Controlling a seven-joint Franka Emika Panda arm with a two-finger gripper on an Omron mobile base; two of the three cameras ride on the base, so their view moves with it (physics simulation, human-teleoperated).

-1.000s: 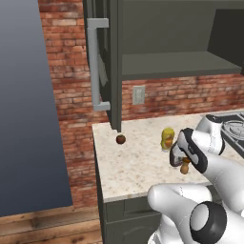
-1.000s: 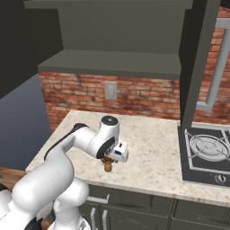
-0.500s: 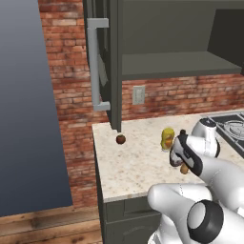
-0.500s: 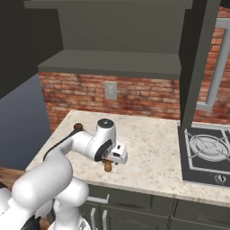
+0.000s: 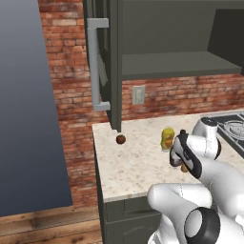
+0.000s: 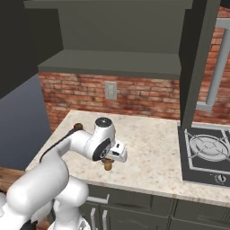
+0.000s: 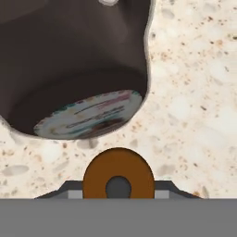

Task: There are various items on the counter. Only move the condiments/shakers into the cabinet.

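My gripper (image 6: 109,160) reaches down over the front part of the counter (image 6: 148,148) and is shut on the small wooden shaker (image 6: 108,165). In the hand view the shaker's round brown top (image 7: 118,178) sits between the fingertips (image 7: 69,192), which press on both sides. The dark bottle (image 7: 74,60), with a pale label, looms just beyond it. The yellow squeeze bottle (image 5: 167,138) stands right behind my hand (image 5: 183,161). A small brown ball (image 5: 120,139) lies near the counter's left edge, below the open cabinet door (image 5: 113,62). The cabinet shelf (image 5: 176,64) is bare.
A gas hob (image 6: 206,152) sits on the right of the counter. The cabinet door's long grey handle (image 5: 95,66) sticks out over the counter's left end. A wall socket (image 6: 110,90) is set in the brick wall. Dark drawer fronts (image 6: 134,202) run below.
The fingers have closed in on the wooden shaker. The hand has shifted slightly over it. The bottles and the ball have stayed put.
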